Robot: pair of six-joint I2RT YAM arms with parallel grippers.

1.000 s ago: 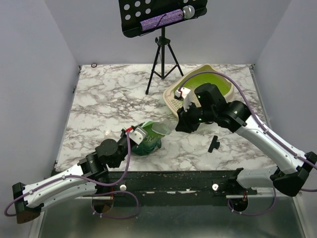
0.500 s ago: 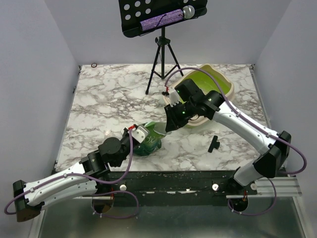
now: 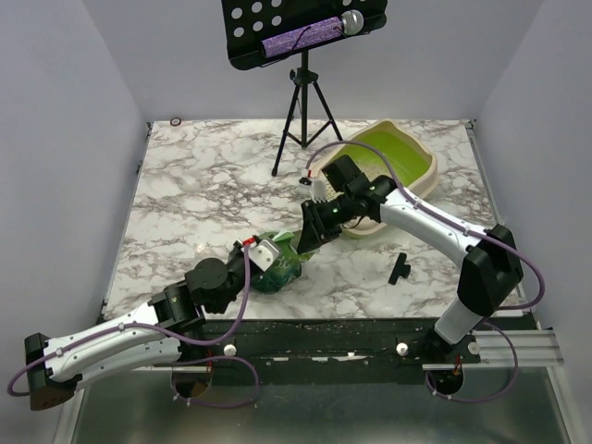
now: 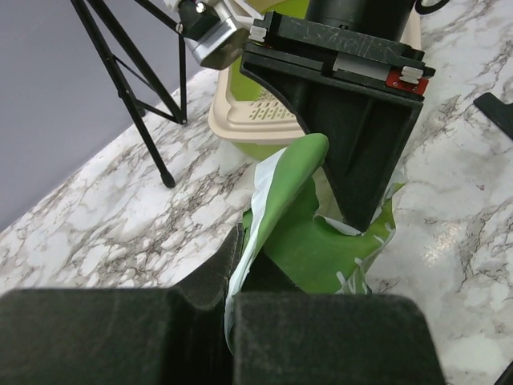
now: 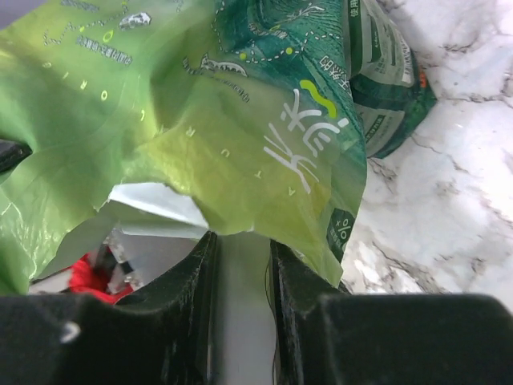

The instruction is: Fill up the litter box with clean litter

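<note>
A glossy green bag lies on the marble table in front of the left arm. My left gripper is shut on the bag's torn white-lined top edge, and in the left wrist view its closed tips pinch that flap. My right gripper points down at the bag's mouth, jaws a little apart. The right wrist view shows its tips at the opening's edge under the bag's green wall, pinching nothing. The beige litter box with its lime-green inside sits behind the right gripper. The clean litter is hidden.
A black tripod music stand stands at the back centre, one leg close to the litter box's slotted edge. A small black part lies on the marble to the right of the bag. Grey walls enclose the table.
The right arm has swung from beside the litter box leftward and down, bringing its gripper to the bag's mouth. The left gripper and the bag have stayed put.
</note>
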